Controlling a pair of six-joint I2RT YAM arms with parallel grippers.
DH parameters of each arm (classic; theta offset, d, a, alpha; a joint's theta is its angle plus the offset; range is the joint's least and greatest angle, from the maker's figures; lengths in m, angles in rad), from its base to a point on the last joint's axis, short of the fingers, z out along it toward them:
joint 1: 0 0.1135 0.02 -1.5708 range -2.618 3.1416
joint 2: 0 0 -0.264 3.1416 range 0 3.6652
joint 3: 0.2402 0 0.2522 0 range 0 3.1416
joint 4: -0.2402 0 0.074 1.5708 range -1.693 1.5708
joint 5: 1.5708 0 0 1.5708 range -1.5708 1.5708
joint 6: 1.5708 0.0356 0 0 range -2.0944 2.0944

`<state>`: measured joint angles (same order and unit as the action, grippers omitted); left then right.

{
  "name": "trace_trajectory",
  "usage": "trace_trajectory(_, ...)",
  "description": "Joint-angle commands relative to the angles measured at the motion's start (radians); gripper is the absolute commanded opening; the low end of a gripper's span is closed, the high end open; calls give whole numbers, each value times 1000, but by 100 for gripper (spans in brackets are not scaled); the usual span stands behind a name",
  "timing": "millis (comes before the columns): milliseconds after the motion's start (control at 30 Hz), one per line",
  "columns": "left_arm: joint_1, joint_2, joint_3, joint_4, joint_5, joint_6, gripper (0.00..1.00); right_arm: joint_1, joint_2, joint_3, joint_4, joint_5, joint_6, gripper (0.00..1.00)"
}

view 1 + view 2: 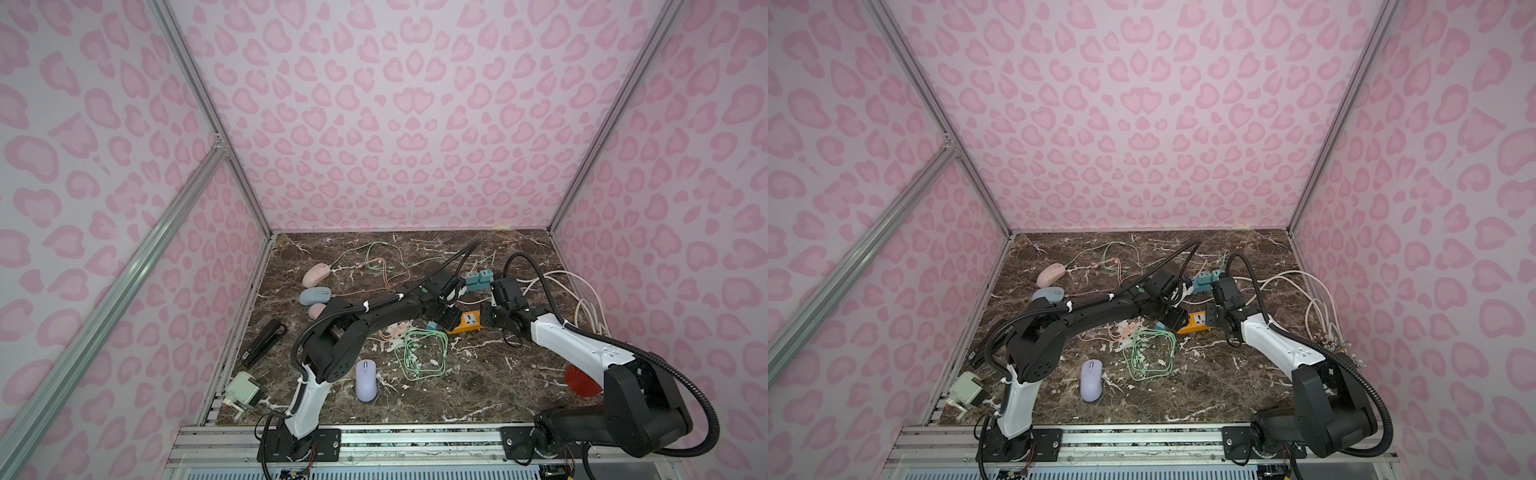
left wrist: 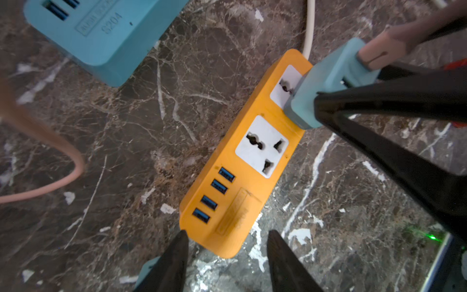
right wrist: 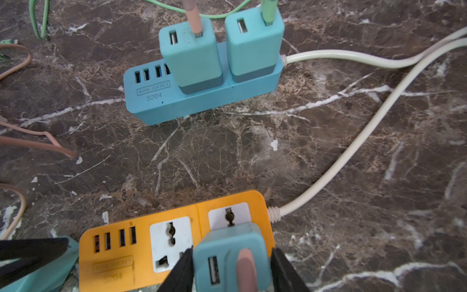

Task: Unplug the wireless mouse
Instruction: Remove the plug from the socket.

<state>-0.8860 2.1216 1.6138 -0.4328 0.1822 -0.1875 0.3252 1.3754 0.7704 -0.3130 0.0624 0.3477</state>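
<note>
Two grippers work one strip (image 1: 468, 322), right of centre in the lower half of both top views. The right gripper (image 3: 232, 252) pinches the teal adapter (image 3: 222, 242) at the socket by the strip's cord end, with a pink cable (image 3: 246, 268) leaving it. The adapter's long axis stands off the strip face, in line with the right fingers, so the pull should go straight back. The left gripper (image 2: 227, 231) is spread, straddling the USB end, one tip at a corner and a gap at the other. Mice (image 1: 314, 296) lie left of centre. Which one the cable feeds: cannot tell.
</note>
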Motion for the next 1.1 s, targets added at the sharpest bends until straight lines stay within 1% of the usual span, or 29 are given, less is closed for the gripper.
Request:
trace_trajectory(0, -9, 28, 31, -43, -36, 36, 53, 0, 5, -5, 26, 11, -8, 52)
trace_trajectory(100, -14, 55, 46, -63, -64, 46, 53, 0, 14, -1, 31, 11, -9, 51)
trace_trajectory(233, -28, 84, 67, -98, -106, 70, 53, 1, 21, 2, 32, 13, -12, 46)
trace_trajectory(300, -30, 90, 67, -101, -108, 72, 53, 1, 22, 2, 34, 13, -13, 41)
trace_trajectory(367, -30, 93, 66, -101, -105, 72, 53, 2, 19, 2, 32, 14, -14, 33)
trace_trajectory(467, -33, 95, 66, -101, -101, 71, 53, 8, 8, 2, 30, 20, -20, 24)
trace_trajectory(567, -37, 96, 66, -103, -104, 72, 53, 41, -6, 21, 6, 89, -18, 21)
trace_trajectory(667, -39, 99, 66, -103, -106, 72, 53, 92, -13, 46, -26, 207, -10, 19)
trace_trajectory(733, -43, 99, 66, -103, -106, 71, 53, 108, -12, 55, -33, 236, -8, 18)
trace_trajectory(833, -45, 93, 66, -106, -108, 68, 54, 109, -3, 62, -39, 220, -3, 17)
trace_trajectory(967, -47, 58, 56, -108, -86, 52, 56, 109, -21, 62, -37, 149, 6, 17)
trace_trajectory(1033, -46, -2, 12, -51, -25, 41, 56, 105, -43, 64, -47, 105, 6, 17)
trace_trajectory(1067, -45, -62, -43, 11, 38, 39, 57, 103, -56, 67, -55, 83, 5, 17)
